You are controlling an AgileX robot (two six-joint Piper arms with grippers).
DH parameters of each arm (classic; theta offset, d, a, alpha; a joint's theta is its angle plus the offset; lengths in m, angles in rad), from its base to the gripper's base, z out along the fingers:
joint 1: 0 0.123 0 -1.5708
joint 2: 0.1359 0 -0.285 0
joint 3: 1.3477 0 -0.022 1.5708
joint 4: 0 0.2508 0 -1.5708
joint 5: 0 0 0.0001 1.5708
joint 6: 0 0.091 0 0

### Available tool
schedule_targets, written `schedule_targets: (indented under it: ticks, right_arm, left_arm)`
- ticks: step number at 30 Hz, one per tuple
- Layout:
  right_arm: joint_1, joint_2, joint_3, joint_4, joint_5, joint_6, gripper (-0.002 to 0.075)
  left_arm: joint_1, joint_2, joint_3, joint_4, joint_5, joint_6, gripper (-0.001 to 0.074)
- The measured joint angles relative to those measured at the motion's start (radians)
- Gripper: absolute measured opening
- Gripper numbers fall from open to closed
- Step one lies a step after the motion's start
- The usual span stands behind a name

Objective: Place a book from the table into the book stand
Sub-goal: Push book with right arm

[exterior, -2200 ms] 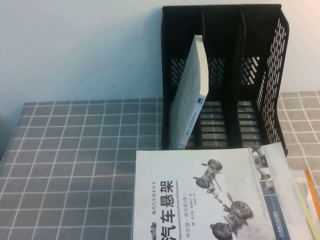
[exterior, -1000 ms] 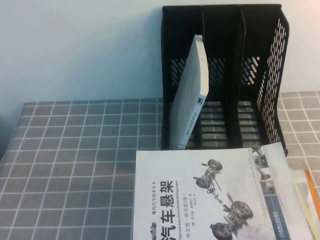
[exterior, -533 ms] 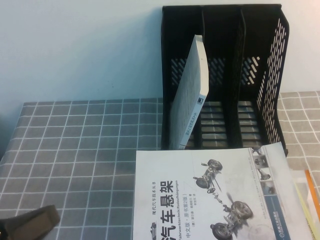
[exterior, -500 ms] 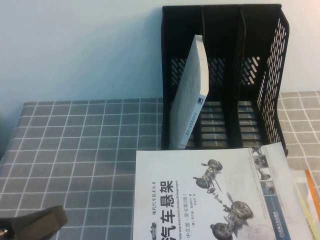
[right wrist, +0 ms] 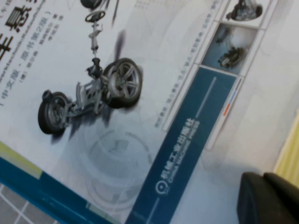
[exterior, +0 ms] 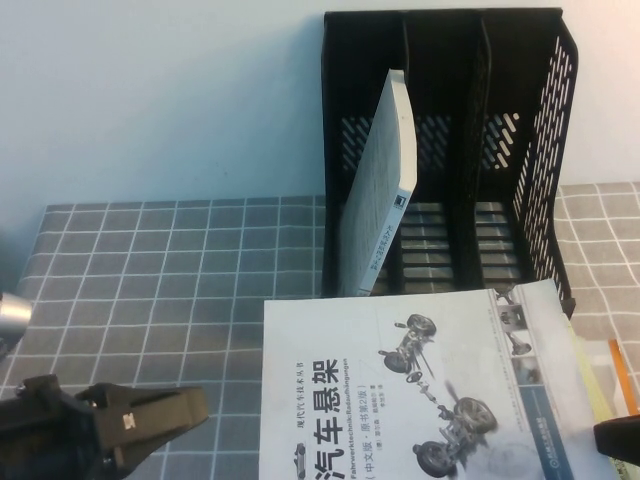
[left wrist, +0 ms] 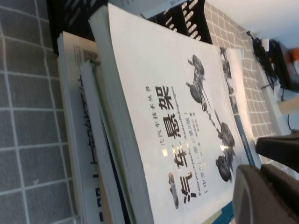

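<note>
The book [exterior: 430,390], whitish with car suspension pictures and a black Chinese title, lies on top of a stack at the table's front. It also shows in the left wrist view [left wrist: 177,121] and the right wrist view [right wrist: 140,93]. The black book stand [exterior: 520,150] stands upright behind it. My left gripper [exterior: 195,402] is low at the front left, shut and empty, pointing toward the book's left edge; its fingertips [left wrist: 261,191] are over the table, short of the cover. My right gripper [exterior: 615,435] is at the book's front right corner, shut, its fingertips [right wrist: 261,196] over the cover.
A pale grey gridded book [exterior: 385,190] leans in the stand's left compartment; the other two compartments hold nothing. Other books [left wrist: 79,140] lie under the top one, and a yellow-green one [exterior: 598,385] sticks out on the right. The grey checked table [exterior: 150,280] stretches to the left.
My left gripper has come in from the front left corner toward the book. My right gripper has appeared at the front right. The book has shifted slightly to the left.
</note>
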Motion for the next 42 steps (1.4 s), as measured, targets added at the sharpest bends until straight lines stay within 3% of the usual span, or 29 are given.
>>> schedule_targets:
  ticks: [10, 18, 22, 29, 32, 42]
  right_arm:
    - [0.000, 0.114, -0.007, 0.232, 0.005, -0.211, -0.0003]
    - [0.000, 0.118, -0.007, 0.287, 0.003, -0.270, -0.0003]
    - [0.023, 0.118, -0.007, 0.290, 0.001, -0.274, -0.0003]
    - [0.151, 0.164, -0.010, 0.342, -0.063, -0.276, -0.0003]
    - [0.180, 0.177, -0.011, 0.365, -0.083, -0.277, -0.0003]
    - [0.192, 0.192, -0.011, 0.456, -0.088, -0.337, -0.0003]
  left_arm:
    - [0.000, 0.067, -0.001, -0.040, -0.004, 0.057, -0.0004]
    - [0.000, 0.082, -0.001, -0.066, -0.012, 0.057, 0.0011]
    - [0.000, 0.108, -0.001, -0.115, 0.001, 0.056, 0.0094]
    - [0.000, 0.197, -0.001, -0.146, 0.025, 0.043, 0.0368]
    - [0.005, 0.249, -0.004, -0.146, 0.025, 0.046, 0.0446]
    - [0.100, 0.470, -0.012, -0.177, 0.086, 0.162, 0.0480]
